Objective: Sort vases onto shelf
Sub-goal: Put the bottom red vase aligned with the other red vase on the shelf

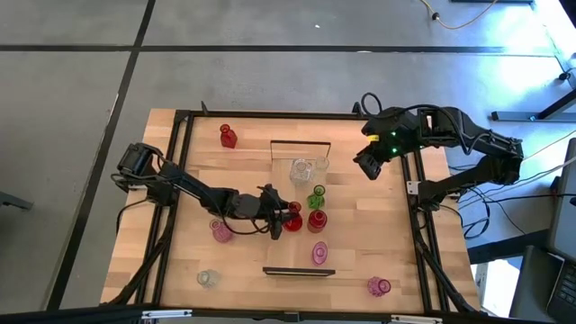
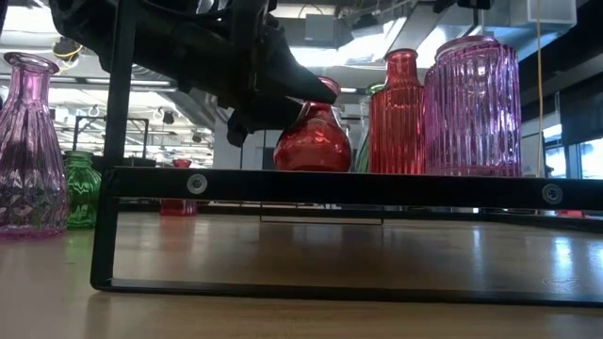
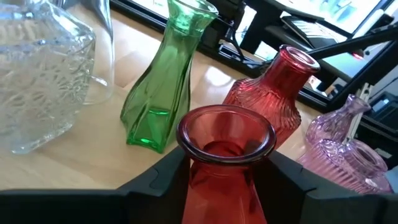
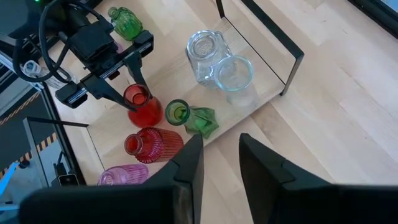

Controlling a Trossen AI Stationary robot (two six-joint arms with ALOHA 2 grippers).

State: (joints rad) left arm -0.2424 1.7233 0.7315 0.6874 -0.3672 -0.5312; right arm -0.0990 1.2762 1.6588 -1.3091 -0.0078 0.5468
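Observation:
The shelf [image 1: 306, 184] is a long light board with dark frames at both short ends. On it stand two clear vases [image 1: 301, 168], a green vase [image 1: 316, 196], a ribbed red bottle [image 1: 316, 220], a pink vase [image 1: 319, 253] and a round red vase [image 1: 293, 220]. My left gripper [image 1: 284, 219] reaches in from the table's left and is part open around that round red vase [image 3: 224, 149]. My right gripper [image 1: 368, 163] hovers open above the table's right far part, touching nothing; its fingers [image 4: 189, 165] show in the right wrist view. My left gripper's open fingers stand around the round red vase's neck [image 3: 221, 177], just under the flared rim, one finger [image 3: 165, 177] on each side. The fingers come nearly level from the table's left. The vase stands upright; in the low view the dark frame bar [image 2: 377, 188] hides its base.
Off the shelf stand a red vase [image 1: 228, 136] near the far edge, a pink vase [image 1: 221, 231] under my left arm, a clear vase [image 1: 208, 278] and a pink vase [image 1: 379, 286] near the near edge. A small green vase [image 4: 127, 22] stands behind my left gripper.

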